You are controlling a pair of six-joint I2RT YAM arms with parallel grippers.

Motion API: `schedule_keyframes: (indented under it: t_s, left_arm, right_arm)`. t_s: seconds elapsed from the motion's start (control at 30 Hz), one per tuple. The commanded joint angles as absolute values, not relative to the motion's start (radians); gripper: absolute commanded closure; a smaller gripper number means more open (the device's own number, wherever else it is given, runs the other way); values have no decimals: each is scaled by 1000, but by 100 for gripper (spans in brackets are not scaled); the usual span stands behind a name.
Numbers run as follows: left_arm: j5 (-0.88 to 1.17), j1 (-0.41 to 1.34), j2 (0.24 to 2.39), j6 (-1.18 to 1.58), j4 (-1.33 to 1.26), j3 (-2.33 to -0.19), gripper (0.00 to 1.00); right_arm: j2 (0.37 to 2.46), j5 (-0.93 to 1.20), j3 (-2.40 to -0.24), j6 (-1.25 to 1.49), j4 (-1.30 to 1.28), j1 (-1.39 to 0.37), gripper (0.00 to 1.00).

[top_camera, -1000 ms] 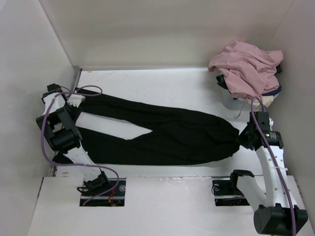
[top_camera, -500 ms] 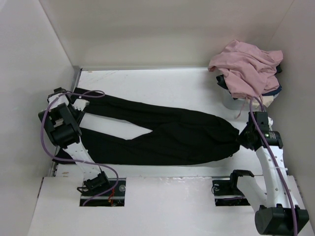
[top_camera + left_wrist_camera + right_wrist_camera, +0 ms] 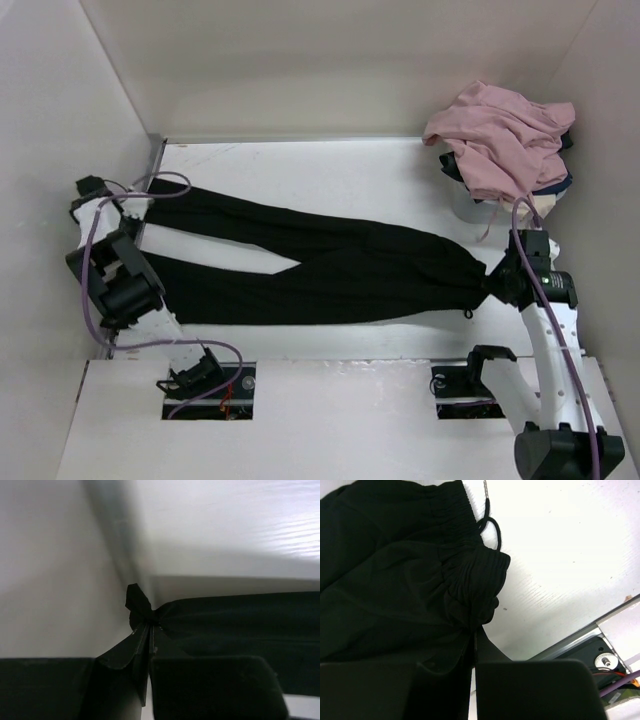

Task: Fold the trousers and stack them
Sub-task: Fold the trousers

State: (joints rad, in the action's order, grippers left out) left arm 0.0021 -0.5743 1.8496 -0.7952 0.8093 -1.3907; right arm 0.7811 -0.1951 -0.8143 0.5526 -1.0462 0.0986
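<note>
a: anyone making out the tips of the right gripper (image 3: 474, 630)? the trousers (image 3: 395, 570) are swallowing them and running off the left edge.
b: nope. the left wrist background is blurring out too, and the pink garment (image 3: 500, 135) is covering whatever's underneath.

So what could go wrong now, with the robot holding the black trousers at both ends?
The left gripper pinches only a small tip of the trousers, so a hard pull could slip it free. The near leg lies loose on the table, so it may lag and fold crooked. The right gripper sits close to the dusty-pink garment, heaped at the far right, and a wide swing might knock it down.
</note>
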Motion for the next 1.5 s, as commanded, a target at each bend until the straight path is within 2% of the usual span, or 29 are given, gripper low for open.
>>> schedule_keyframes:
  t_s: [0.0,0.17,0.33,0.67,0.83,1.33,1.47]
  left_arm:
    - [14,-605,1632,-792,684,-1453,100]
    - [5,-591,1600,-782,692,-1595,100]
    - [-17,-571,1681,-798,755,-1767,100]
    - [-136,-392,2169,-851,787,-2284,100]
    - [-190,-332,2338,-899,753,-2427,100]
    - [-219,-306,2493,-908,399,-2448,94]
    - [-219,-289,2511,-907,383,-2435,92]
  right_arm:
    - [744,-232,-854,538,-1049,120,95]
    - [724,-233,-905,502,-1091,142,95]
    - [755,-218,-998,420,-1135,160,94]
    - [1044,-230,-1040,370,-891,128,95]
    - [1138,-296,-1049,330,-801,125,95]
    - [1350,-386,-1106,347,-681,108,93]
    - [1384,-390,-1129,359,-681,87,91]
